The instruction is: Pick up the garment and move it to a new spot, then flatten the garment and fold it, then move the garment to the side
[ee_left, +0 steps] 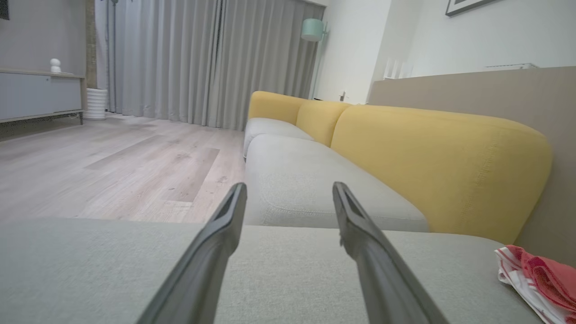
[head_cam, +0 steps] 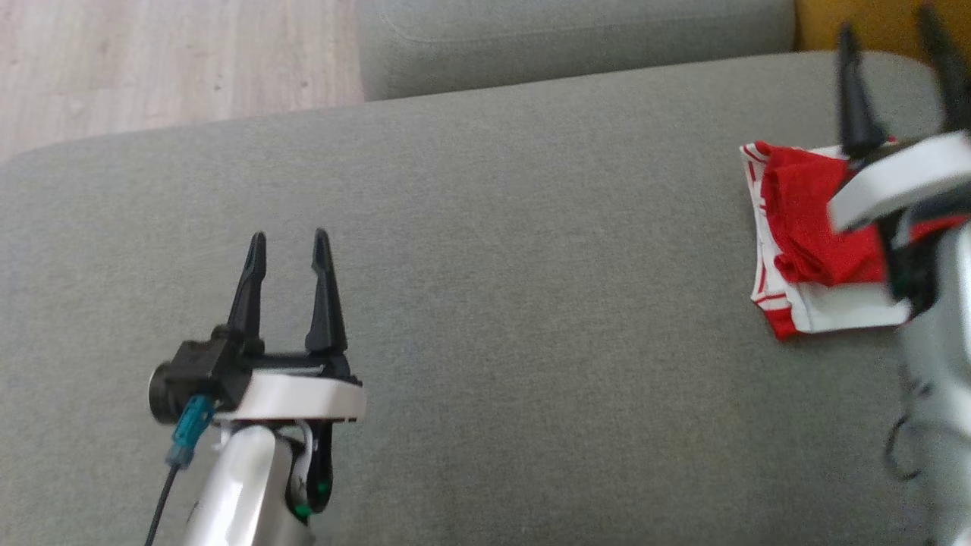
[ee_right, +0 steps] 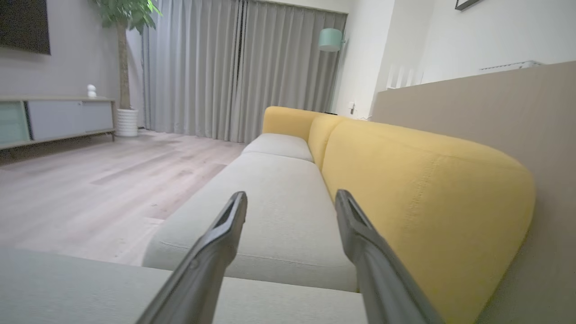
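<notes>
Toward the right end of the grey fabric seat cushion [head_cam: 485, 303] lies your red and white folded garment [head_cam: 796, 235], a compact bundle with the red cloth on top and white, red-striped edges showing along its left and near sides. Your right gripper [head_cam: 899, 76] sits over the bundle's right part: its pale wrist band covers that side in the head view, blurred, and the two dark fingers point up past the cloth with a wide gap and nothing between them. You cannot tell from there whether the wrist touches the fabric. Your left gripper [head_cam: 289, 241] is well apart from the garment, over bare cushion at the lower left, its fingers likewise spread wide and holding nothing. From the left wrist view you get the garment [ee_left: 535, 279] low and side-on at the lower right corner, resting flat on the seat near the foot of the yellow upholstered backrest [ee_left: 441, 162], with the left gripper [ee_left: 289, 189] open over the cushion. The right wrist view looks along the sofa through the open right gripper [ee_right: 291, 195], and adds a potted tree [ee_right: 121, 27] beside the long grey curtains [ee_right: 225, 67], a low cabinet [ee_right: 58, 117] and the pale wooden floor [ee_right: 90, 189].
</notes>
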